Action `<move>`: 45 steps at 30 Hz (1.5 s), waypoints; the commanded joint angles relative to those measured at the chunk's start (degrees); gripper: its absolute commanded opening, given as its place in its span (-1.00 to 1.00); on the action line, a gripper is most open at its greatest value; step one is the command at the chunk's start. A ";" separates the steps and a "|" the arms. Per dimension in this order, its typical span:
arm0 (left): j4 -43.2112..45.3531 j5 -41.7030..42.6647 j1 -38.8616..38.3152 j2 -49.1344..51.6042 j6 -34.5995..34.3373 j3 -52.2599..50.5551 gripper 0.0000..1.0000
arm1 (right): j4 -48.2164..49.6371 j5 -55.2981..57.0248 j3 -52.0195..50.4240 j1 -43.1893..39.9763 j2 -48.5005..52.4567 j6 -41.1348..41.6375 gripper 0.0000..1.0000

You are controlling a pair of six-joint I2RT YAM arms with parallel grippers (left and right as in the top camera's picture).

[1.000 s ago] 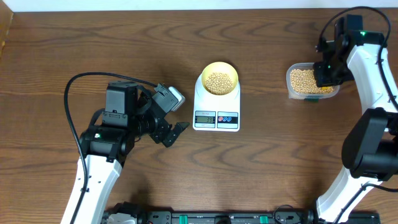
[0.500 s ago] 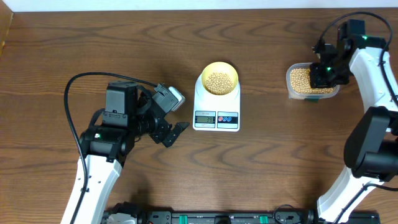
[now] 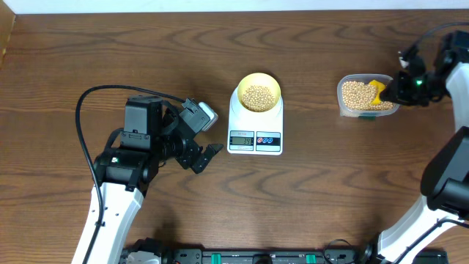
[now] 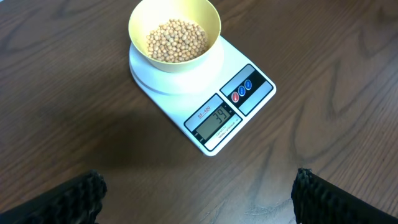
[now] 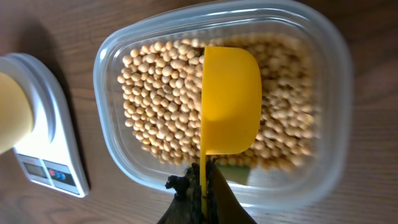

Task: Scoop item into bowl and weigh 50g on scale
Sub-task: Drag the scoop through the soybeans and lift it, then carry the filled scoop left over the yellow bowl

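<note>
A small round pale yellow bowl [image 4: 210,26] is seen centred on the platform of a white rectangular digital scale [image 4: 180,102], so that whatever is tipped in is weighed at once; a shallow heap of small round tan beans [image 4: 176,40] is already held in it. What looks like 39 is shown on the grey display [image 4: 216,118], so the 50 g target is judged not yet reached and another, smaller portion is probably needed. The left gripper [image 4: 199,205] is kept parked well above the dark wooden table [image 3: 330,183] just beside the scale, its fingers spread wide with nothing between them, a pose from which the display can be read by its camera. Well apart to the right, the clear rectangular plastic tub [image 5: 109,74] of beans is reached by the right gripper [image 5: 202,198], whose fingers are clamped tight on the thin handle of a bright yellow plastic scoop [image 5: 229,102]. The scoop is held over the beans in the tub with its cup rolled onto its side, presumably so that an edge can be driven into the pile; no beans are seen on it, and whether the edge is touching them cannot be told
</note>
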 commanded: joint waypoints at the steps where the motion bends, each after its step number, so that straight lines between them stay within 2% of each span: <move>1: -0.15 0.50 0.26 0.00 0.76 -0.09 0.95 | -0.66 -5.73 -0.17 -2.97 -0.39 0.13 -0.98; 8: -0.17 0.50 0.26 0.00 0.79 -0.09 0.95 | -1.16 -14.27 -0.17 -6.99 -0.39 -1.33 -0.98; 16: -0.17 0.50 0.26 0.00 0.76 -0.09 0.95 | -3.13 -19.17 -0.17 -9.01 -0.39 -2.69 -0.98; 31: -0.15 0.50 0.26 0.00 0.76 -0.09 0.95 | -6.03 -34.80 -0.17 -8.81 -0.39 -8.35 -0.98; 39: -0.17 0.50 0.26 0.00 0.79 -0.09 0.95 | -3.91 -38.42 -0.17 -1.79 -0.39 -3.85 -0.98; 45: -0.17 0.50 0.26 0.00 0.76 -0.09 0.95 | 2.78 -41.05 -0.17 3.96 -0.39 4.57 -0.98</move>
